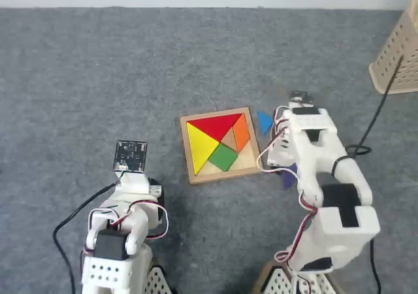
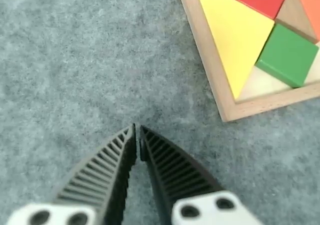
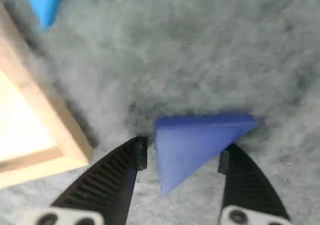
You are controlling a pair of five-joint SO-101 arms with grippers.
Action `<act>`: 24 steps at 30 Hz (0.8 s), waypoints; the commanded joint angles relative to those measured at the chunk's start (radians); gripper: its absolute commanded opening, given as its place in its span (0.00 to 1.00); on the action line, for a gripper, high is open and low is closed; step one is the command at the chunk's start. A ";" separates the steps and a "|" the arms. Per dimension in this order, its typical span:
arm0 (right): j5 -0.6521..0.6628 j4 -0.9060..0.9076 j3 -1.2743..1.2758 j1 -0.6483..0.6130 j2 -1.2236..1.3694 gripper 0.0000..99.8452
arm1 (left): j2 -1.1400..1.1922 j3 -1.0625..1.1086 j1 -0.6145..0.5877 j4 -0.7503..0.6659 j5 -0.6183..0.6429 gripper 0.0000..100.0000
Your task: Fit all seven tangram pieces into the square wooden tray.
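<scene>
**Dark blue triangle between spread fingers; five pieces in the tray**

The bench (image 1: 98, 65) is covered in a grey, fuzzy, felt-like mat. On it lies the square wooden tray (image 1: 222, 174), pale wood with a raised rim and a smooth floor. Five flat pieces sit inside. A large red triangle (image 1: 214, 125) lies along the far rim and a large yellow triangle (image 1: 199, 147) along the rim on the left arm's side. An orange parallelogram (image 1: 241, 133) sits by the opposite rim. A green square (image 1: 224, 156) is set cornerwise against the yellow one. A small tan triangle lies between the red, orange and green pieces, and bare wood shows in the near corner.

A light blue triangle (image 1: 264, 121) lies on the mat just beside the rim, near the orange piece. A dark blue triangle (image 3: 195, 142), thick-edged with sharp corners, lies on the mat near a tray corner. The right fingers (image 3: 122, 172), black and ribbed, stand apart with one on each side of it. Their tips are close to its edges, but contact cannot be told. The left fingers (image 2: 112, 172), ribbed likewise, are pressed together with nothing between them. They hover over bare mat near the tray corner by the yellow triangle. A beige perforated box (image 1: 398, 49) stands at the far edge.
</scene>
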 commanded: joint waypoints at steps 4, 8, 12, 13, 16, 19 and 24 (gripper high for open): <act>-0.153 -0.005 -0.129 -0.001 0.005 0.19 | -0.015 -0.008 -0.002 0.005 -0.005 0.01; -0.166 -0.007 -0.132 -0.018 0.005 0.19 | -0.015 -0.008 -0.002 0.005 -0.005 0.01; -0.166 -0.007 -0.135 -0.007 0.005 0.19 | -0.015 -0.008 -0.002 0.005 -0.005 0.01; -0.166 -0.007 -0.137 -0.010 0.005 0.19 | -0.015 -0.008 -0.002 0.005 -0.005 0.01; -0.166 -0.015 -0.138 -0.015 0.005 0.24 | -0.015 -0.008 -0.002 0.005 -0.005 0.01; -0.167 -0.012 -0.164 -0.015 0.005 0.29 | -0.015 -0.008 -0.002 0.005 -0.005 0.01; -0.190 -0.008 -0.229 -0.015 0.005 0.25 | -0.015 -0.008 -0.002 0.005 -0.005 0.01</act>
